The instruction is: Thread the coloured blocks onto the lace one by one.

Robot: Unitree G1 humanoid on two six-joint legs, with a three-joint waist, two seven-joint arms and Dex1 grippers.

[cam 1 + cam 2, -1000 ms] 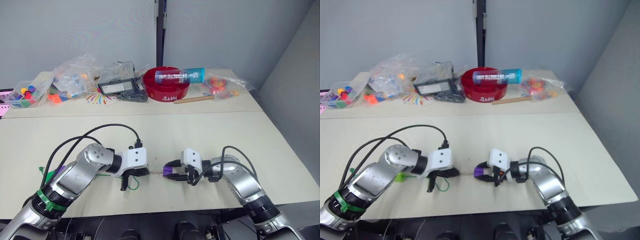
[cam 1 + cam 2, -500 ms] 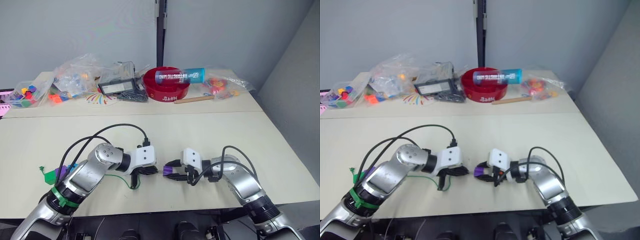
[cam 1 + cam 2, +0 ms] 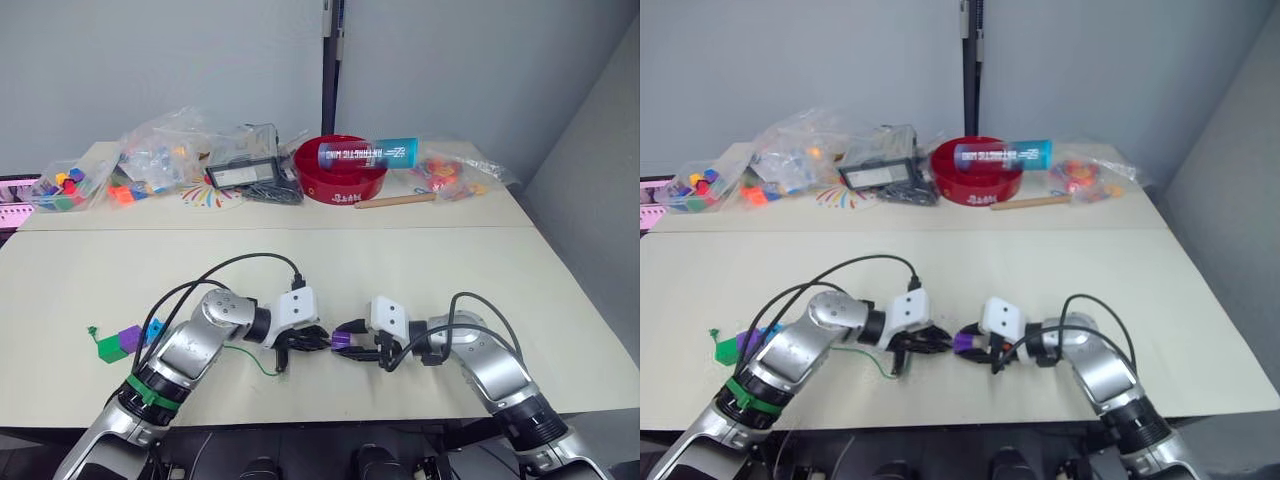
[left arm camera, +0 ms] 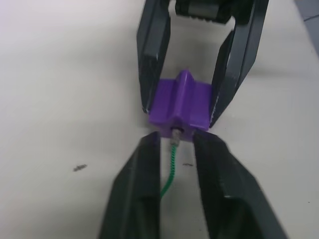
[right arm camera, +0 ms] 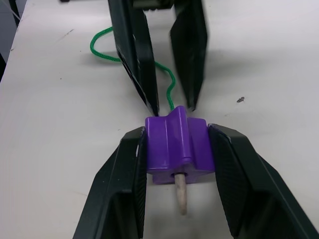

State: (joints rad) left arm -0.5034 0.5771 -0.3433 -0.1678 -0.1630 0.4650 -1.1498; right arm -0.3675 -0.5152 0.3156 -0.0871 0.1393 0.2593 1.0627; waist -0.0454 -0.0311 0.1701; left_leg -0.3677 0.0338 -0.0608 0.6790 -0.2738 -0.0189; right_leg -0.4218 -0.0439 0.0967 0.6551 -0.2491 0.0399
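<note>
My right gripper [image 3: 343, 341] is shut on a purple block [image 5: 177, 144], held just above the table's front. The green lace [image 5: 130, 59] runs between the fingers of my left gripper [image 3: 321, 342] and into the block's hole. Its pale tip [image 5: 181, 197] pokes out of the block's other side. The left gripper's fingers [image 4: 149, 164] stand slightly apart right in front of the block, open, with the lace [image 4: 171, 162] loose between them. At the far left lie a green block [image 3: 112, 347], a purple block [image 3: 130, 338] and a light blue block [image 3: 153, 330].
Along the back table stand a red bowl [image 3: 335, 185] with a blue tube across it, clear bags of toy pieces [image 3: 165, 155], [image 3: 455, 172], a black device [image 3: 240, 176], a wooden stick [image 3: 395, 201] and a box of coloured pieces [image 3: 65, 186]. Black cables loop over both arms.
My left gripper has moved right, up to the purple block, carrying the lace with it. The lace tip has gone into the block. The right gripper has stayed put.
</note>
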